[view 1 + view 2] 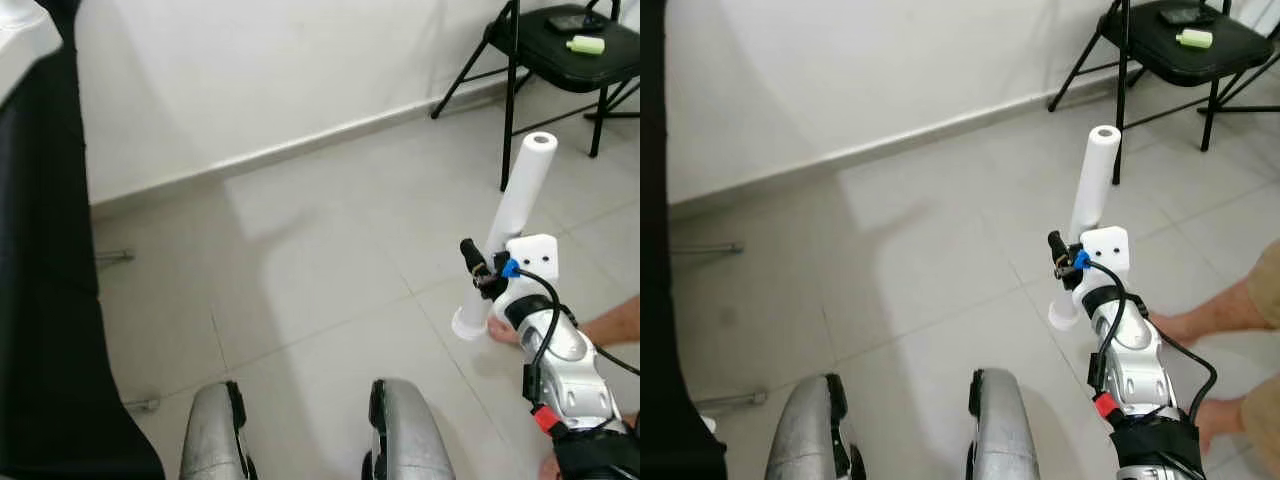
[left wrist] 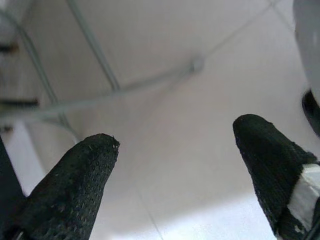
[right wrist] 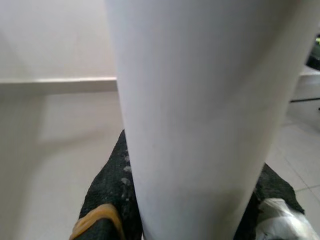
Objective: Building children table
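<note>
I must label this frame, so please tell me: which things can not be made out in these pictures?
- White table leg: right gripper grips it; the right wrist view is too close to show its ends.
- Small items on the black folding chair: too small to name.
- Person's foot: body cut off by the frame edge.

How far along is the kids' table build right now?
Early, it seems. Done: the right end effector has picked up one white cylindrical table leg and holds it off the tiled floor. In hand: that leg only. The left end effector is open, holding nothing. Left: attaching it; I see no tabletop.
</note>
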Robot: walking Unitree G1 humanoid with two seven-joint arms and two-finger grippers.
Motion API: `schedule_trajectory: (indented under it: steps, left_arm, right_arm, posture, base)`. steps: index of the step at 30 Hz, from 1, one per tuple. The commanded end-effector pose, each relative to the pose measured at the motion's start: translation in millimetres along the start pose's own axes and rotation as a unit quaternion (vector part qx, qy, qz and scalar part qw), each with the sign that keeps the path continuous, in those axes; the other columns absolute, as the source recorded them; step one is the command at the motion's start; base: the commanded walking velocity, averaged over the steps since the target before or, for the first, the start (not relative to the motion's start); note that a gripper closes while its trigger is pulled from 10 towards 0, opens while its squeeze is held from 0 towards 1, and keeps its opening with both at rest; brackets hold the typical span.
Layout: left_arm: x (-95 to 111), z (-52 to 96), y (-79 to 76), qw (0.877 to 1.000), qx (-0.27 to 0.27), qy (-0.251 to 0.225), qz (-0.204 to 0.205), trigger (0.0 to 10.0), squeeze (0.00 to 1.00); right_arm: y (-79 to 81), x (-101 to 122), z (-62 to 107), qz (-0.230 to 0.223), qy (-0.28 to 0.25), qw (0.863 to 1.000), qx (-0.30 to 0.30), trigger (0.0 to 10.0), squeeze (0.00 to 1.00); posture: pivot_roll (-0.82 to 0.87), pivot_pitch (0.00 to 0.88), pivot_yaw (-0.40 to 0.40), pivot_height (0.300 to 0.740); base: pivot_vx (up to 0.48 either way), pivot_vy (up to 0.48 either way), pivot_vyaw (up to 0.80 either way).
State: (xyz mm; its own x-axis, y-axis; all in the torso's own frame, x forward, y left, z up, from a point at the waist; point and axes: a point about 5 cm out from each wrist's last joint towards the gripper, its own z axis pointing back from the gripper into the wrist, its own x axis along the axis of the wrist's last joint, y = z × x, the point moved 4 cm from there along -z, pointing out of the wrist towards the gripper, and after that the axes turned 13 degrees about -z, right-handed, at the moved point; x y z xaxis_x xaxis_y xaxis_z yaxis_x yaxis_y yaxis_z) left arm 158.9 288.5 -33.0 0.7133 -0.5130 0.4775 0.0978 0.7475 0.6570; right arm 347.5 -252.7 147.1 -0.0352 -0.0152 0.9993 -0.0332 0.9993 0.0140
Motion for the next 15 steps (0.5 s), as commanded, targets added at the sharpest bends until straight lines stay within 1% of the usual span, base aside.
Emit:
schedule_trajectory:
  steps: [1,3,6,9,15]
  left_arm:
    - [-35.4,7.3,-7.8,0.997,-0.005,0.076,0.010,10.0,0.00]
    - [-42.1,10.4,-11.6,0.996,-0.003,0.094,0.010,10.0,0.00]
    - [-42.1,9.8,-15.2,0.995,-0.003,0.094,0.013,10.0,0.00]
    - [-38.9,7.5,-19.3,0.996,-0.004,0.089,0.015,10.0,0.00]
    - [-33.9,4.5,-21.0,0.996,0.000,0.089,0.029,10.0,0.00]
  right_arm:
    - [-5.9,-12.0,4.6,-0.001,0.017,1.000,-0.012,10.0,0.00]
    - [-4.5,-15.4,3.5,-0.003,0.021,1.000,-0.010,10.0,0.00]
    - [-2.3,-18.9,2.3,-0.005,0.026,1.000,-0.006,10.0,0.00]
    - [3.6,-24.8,2.4,-0.010,0.037,0.999,0.004,10.0,0.00]
    - [10.8,-31.5,3.8,-0.016,0.046,0.999,0.013,10.0,0.00]
  posture:
    - [0.10,0.140,-0.033,0.650]
    - [0.11,0.126,-0.034,0.660]
    - [0.11,0.116,-0.038,0.670]
    - [0.11,0.101,-0.038,0.685]
    - [0.11,0.094,-0.038,0.705]
  base:
    - [0.000,0.000,0.00]
    - [0.000,0.000,0.00]
    - [0.000,0.000,0.00]
    - [0.000,0.000,0.00]
    - [0.000,0.000,0.00]
